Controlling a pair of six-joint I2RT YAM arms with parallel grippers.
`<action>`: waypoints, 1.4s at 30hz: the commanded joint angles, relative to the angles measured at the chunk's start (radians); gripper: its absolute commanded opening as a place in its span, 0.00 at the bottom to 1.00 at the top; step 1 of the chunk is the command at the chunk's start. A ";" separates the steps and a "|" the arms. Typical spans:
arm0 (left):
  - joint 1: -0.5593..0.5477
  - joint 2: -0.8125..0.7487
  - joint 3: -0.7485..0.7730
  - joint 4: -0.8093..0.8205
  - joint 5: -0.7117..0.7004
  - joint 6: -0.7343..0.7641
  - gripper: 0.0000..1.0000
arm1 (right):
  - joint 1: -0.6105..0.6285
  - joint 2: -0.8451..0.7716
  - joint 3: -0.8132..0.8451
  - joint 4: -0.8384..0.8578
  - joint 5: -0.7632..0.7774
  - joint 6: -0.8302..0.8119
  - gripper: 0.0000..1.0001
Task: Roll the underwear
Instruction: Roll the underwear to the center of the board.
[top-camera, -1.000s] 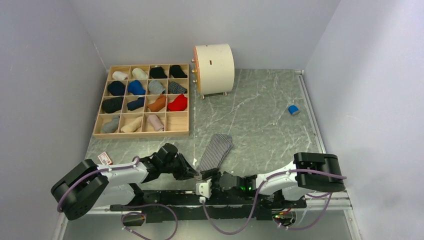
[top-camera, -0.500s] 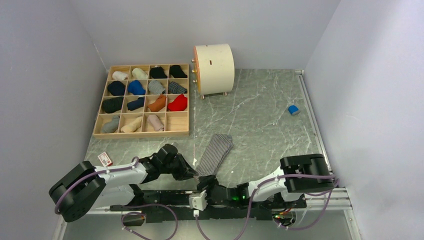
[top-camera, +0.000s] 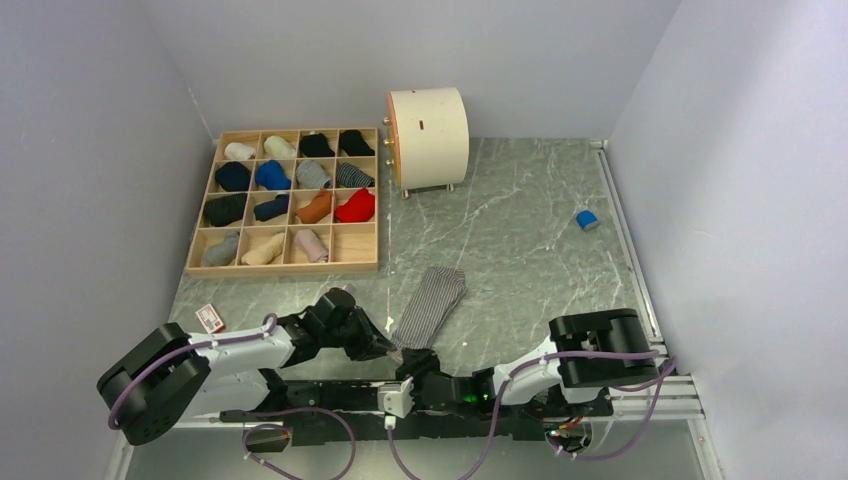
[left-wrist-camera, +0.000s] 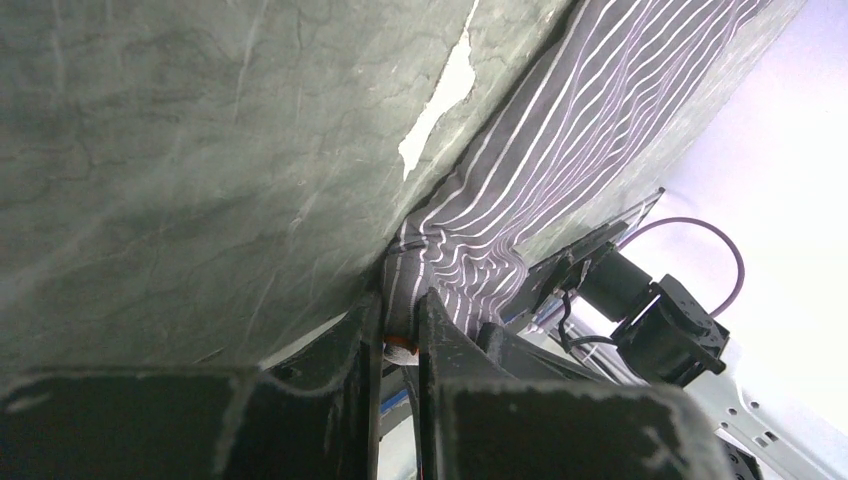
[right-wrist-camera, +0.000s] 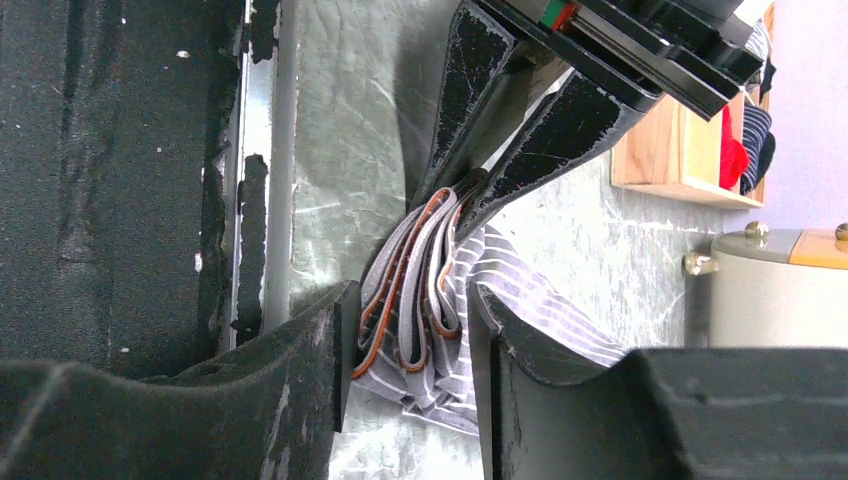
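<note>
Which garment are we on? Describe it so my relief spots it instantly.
Find the wooden compartment tray, left on the table. Off its near right corner lies the grey underwear, a strip running toward the near edge. Unlike the rolled pieces in the tray, it lies loose, finely white-striped, its near end in the left gripper's jaws.

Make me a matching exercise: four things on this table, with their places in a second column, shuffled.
Things
1. underwear
2. block
3. drum
4. tray

Places
A. left side of the table, compartments holding rolled cloth
B. by the right wall, on its own
C. at the back wall, just right of the tray
D. near edge, in the middle, one end pinched in the left end effector

Pairs: 1-D, 2-B, 3-C, 4-A
</note>
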 joint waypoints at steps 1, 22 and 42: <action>-0.001 -0.005 0.004 -0.077 -0.058 0.015 0.05 | -0.009 0.020 -0.004 0.006 0.056 0.030 0.47; 0.001 -0.190 0.049 -0.268 -0.155 0.020 0.77 | -0.138 -0.049 -0.047 0.139 -0.326 0.520 0.00; 0.002 -0.339 0.086 -0.341 -0.229 0.168 0.76 | -0.549 0.099 -0.213 0.634 -0.761 1.350 0.00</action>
